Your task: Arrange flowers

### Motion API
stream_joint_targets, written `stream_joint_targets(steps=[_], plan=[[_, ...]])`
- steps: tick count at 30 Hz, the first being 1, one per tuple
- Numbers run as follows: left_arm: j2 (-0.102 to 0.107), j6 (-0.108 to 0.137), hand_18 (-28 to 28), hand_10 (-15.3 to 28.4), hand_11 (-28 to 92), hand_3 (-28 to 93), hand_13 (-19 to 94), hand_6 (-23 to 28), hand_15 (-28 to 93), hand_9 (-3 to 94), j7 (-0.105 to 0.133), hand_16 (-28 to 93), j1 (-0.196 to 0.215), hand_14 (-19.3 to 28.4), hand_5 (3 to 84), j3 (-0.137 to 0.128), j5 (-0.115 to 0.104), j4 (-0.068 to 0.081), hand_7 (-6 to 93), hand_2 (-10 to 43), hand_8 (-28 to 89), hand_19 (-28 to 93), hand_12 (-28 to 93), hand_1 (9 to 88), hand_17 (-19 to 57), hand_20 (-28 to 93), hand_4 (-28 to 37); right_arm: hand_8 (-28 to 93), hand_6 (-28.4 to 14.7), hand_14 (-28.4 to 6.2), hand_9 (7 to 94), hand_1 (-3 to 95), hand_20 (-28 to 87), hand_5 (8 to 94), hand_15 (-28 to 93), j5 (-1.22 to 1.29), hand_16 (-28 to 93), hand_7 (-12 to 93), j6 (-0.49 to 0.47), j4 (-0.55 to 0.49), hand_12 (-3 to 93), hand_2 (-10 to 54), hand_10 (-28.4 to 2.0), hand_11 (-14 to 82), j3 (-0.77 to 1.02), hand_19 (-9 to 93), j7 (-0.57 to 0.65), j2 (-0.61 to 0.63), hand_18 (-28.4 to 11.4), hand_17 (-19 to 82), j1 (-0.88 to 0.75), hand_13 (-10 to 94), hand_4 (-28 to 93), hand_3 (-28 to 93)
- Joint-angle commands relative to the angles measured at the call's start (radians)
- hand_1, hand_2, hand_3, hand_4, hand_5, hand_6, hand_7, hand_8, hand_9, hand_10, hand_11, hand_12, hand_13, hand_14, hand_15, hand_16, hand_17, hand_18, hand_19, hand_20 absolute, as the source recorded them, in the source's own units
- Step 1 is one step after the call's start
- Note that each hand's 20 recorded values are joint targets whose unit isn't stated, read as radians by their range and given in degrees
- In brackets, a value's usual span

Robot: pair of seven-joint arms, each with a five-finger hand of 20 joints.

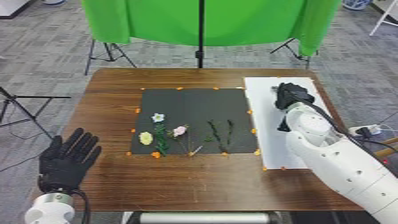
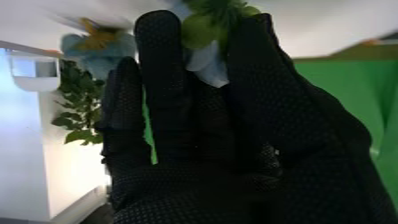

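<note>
Right hand (image 1: 293,95): located over the far end of the white panel (image 1: 266,117), at the right edge of the table (image 1: 178,192). A green-and-pale bloom (image 2: 210,60) is pinched between its thumb and fingers. Placement on the panel is judged to be in hand. The bloom should be lowered slowly, its stem aligned before release, and the thumb eased away first; petals could be crushed or snagged by the glove. Contact with the blue flower (image 2: 99,46) and leaves (image 2: 78,102) beside the fingers should be avoided.

Left hand (image 1: 67,162): empty, fingers extended, at the table's left edge.

On the matt dark mat (image 1: 191,105), the white flower (image 1: 158,117) and ruffled yellow flower (image 1: 146,138) are laid by the left edge; the rounded pink flower (image 1: 179,131) and thin green sprigs (image 1: 214,131) are laid toward the near edge. Glove fabric is finely textured.
</note>
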Motion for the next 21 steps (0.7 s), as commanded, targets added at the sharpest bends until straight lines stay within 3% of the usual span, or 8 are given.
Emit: stream_joint_targets(steps=[1,8,11,13,15,18,21], plan=[[-0.009,-0.003,14.0,16.3,25,73,29,10.1,40,40.0,0.004,-7,0.025,15.5,47.6,-0.008,-0.021,-0.002,19.1,16.1,-10,31,12,28.2,-4.9,14,-28.3,2,-1.3,-9.8,76.2,62.1,40,72.8,43,0.045,36,30,0.07,-0.221,28.6,-5.4,-11.8,8.7,-0.04,78,-0.076,0.052,-20.6,28,-0.024,63,-28,64],[-0.007,-0.007,14.0,16.4,25,73,29,10.1,40,40.0,-0.001,-7,0.012,15.5,47.6,0.003,-0.02,0.002,19.1,16.0,-10,31,12,28.2,-4.9,14,-28.3,2,-1.4,-10.0,76.1,61.0,40,73.1,43,0.088,36,30,0.068,-0.328,27.9,-6.1,-12.3,9.3,-0.173,79,-0.205,-0.003,-21.0,28,0.028,63,-28,67],[-0.006,-0.005,14.0,16.4,25,73,29,10.1,40,40.0,0.002,-7,0.01,15.5,47.5,0.003,-0.02,0.003,19.2,16.0,-10,31,12,28.1,-4.9,14,-28.3,2,-1.4,-10.0,75.4,60.5,39,73.2,43,0.039,35,30,0.122,-0.314,27.0,-6.7,-12.4,9.3,-0.285,79,-0.263,-0.024,-21.1,28,0.07,63,-28,67],[-0.006,-0.006,14.0,16.4,25,73,29,10.1,40,40.0,0.002,-7,0.003,15.5,47.5,0.008,-0.02,0.005,19.2,16.1,-10,31,12,28.2,-4.9,14,-28.3,2,-1.5,-10.1,75.2,60.5,39,73.3,44,0.003,35,30,0.079,-0.323,26.6,-7.1,-12.5,9.7,-0.324,79,-0.282,-0.032,-21.1,29,0.083,64,-28,67],[-0.005,-0.008,14.0,16.4,25,73,29,10.1,40,40.0,-0.006,-7,-0.005,15.5,47.5,0.013,-0.018,0.008,19.1,16.1,-10,31,12,28.3,-4.9,14,-28.3,2,-1.6,-10.0,74.9,60.4,39,73.3,44,0.008,35,30,0.066,-0.325,26.2,-7.2,-12.4,9.7,-0.348,79,-0.272,-0.04,-21.1,29,0.088,64,-28,67],[0.0,-0.001,14.0,16.4,25,73,29,10.1,40,40.0,-0.01,-7,0.003,15.5,47.5,0.013,-0.012,0.0,19.1,16.1,-10,31,12,28.2,-4.9,14,-28.3,2,-1.5,-10.1,74.3,60.4,39,73.4,44,0.033,35,30,0.051,-0.316,25.7,-7.4,-12.6,9.9,-0.362,79,-0.258,-0.05,-21.1,29,0.089,64,-28,67],[0.006,0.005,14.0,16.4,25,73,29,10.1,40,40.0,-0.015,-7,-0.018,15.5,47.5,0.021,-0.008,0.009,19.2,16.2,-10,31,12,28.5,-4.9,14,-28.3,2,-1.5,-10.0,74.1,60.2,39,73.3,44,0.051,35,30,0.044,-0.3,25.3,-7.4,-12.5,10.3,-0.359,79,-0.25,-0.056,-21.2,29,0.087,64,-28,67]])
